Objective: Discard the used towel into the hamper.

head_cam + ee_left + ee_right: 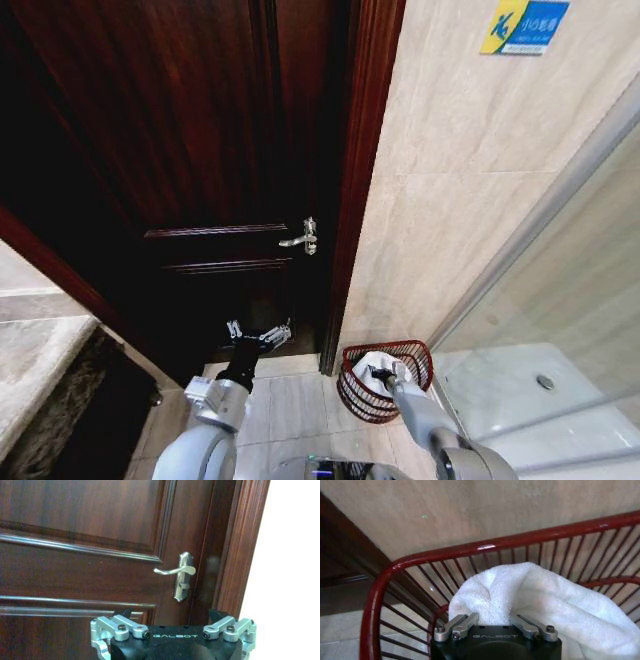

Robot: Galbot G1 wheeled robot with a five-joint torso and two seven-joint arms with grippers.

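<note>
— So, where's the towel (540, 596)?

— Inside the hamper (352, 384), which stands on the floor against the tiled wall, right of the door (180, 150). My right tool (495, 624) is down within the rim, pinching a fold of the white cloth between its fingers.

— And the left?

— The left tool (259, 335) idles near the door, below the handle (178, 570), spread and empty.

— Which step, then?

— The drop itself, I'd say. Next I'd need to spread the fingers and lift straight out, clear of the wires.
</note>
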